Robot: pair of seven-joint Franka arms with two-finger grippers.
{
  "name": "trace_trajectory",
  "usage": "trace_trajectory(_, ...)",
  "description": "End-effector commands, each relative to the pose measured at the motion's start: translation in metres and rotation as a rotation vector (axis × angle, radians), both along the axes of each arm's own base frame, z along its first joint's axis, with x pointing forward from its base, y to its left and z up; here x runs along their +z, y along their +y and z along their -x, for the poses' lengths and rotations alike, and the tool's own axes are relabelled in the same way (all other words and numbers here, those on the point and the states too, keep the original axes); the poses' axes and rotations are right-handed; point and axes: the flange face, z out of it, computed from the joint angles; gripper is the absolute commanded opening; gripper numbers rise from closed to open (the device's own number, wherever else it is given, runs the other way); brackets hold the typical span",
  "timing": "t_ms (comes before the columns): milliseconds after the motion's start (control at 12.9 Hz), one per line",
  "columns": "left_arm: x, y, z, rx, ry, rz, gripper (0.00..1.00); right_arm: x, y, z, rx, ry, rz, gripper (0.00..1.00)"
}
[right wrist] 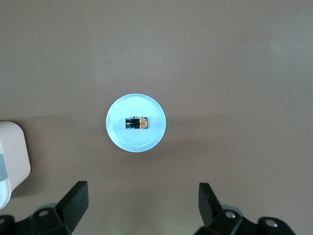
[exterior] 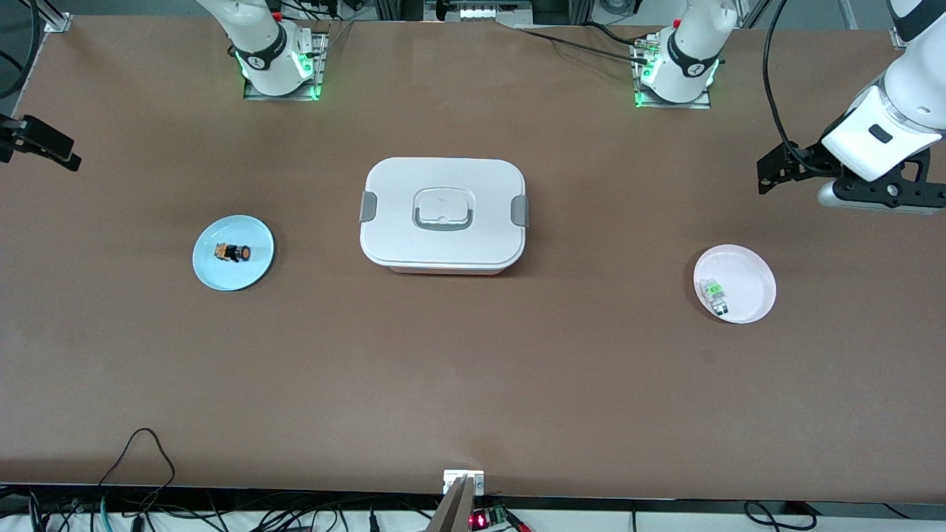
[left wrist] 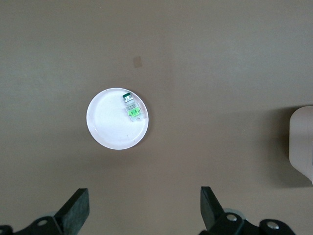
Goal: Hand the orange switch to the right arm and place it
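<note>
The orange switch (exterior: 233, 252), a tiny black block with an orange end, lies on its side on a light blue plate (exterior: 214, 270) toward the right arm's end of the table. In the right wrist view the switch (right wrist: 137, 123) sits in the middle of that plate (right wrist: 122, 139). My right gripper (right wrist: 142, 188) hangs high over bare table beside the plate, open and empty; in the front view it (exterior: 52, 148) shows at the table's edge. My left gripper (left wrist: 144, 196) is also open and empty, high over the left arm's end (exterior: 772, 174).
A white lidded box (exterior: 442, 214) with grey side latches stands mid-table between the two plates. A white plate (exterior: 750, 284) toward the left arm's end holds a small clear-and-green part (exterior: 714, 292), also seen from the left wrist (left wrist: 130, 106).
</note>
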Motion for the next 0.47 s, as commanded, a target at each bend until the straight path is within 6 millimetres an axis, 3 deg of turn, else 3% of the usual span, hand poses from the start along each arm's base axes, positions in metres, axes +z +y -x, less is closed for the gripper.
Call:
trace_trajectory(0,0.0046,-0.0010,-0.0029,0.008,0.005,-0.012,1.00,-0.0047,0.0021,0.0122,0.001,-0.009,-0.002,1.00)
trace_trajectory(389,0.0046,-0.0010,-0.0029,0.010,0.005,-0.012,1.00,0.0004,0.0021,0.0102,0.003,-0.034,-0.001,1.00)
